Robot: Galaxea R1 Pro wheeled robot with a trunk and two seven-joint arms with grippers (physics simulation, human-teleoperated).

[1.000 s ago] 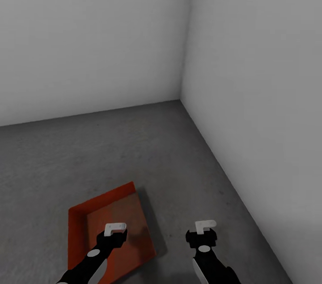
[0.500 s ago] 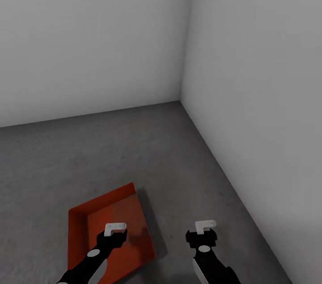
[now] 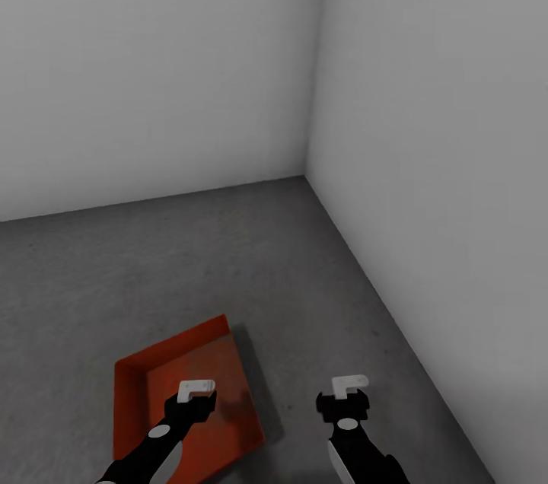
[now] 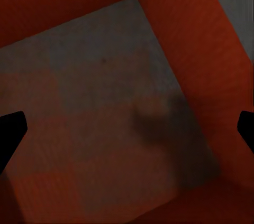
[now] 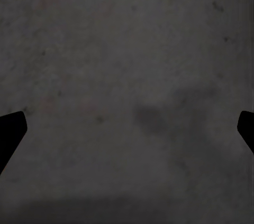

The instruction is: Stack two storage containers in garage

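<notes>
Jaws of both the left gripper [image 3: 196, 390] and right gripper [image 3: 349, 385] hang released; one storage container [image 3: 152, 385] sits on the garage floor [image 3: 228, 256], no twin in view.

- Two plain white walls [image 3: 152, 65] meeting in a corner, right of centre.
- Rough, mottled dark grey concrete floor [image 3: 228, 263] below.
- Soft, even light; faint shadows.
</notes>
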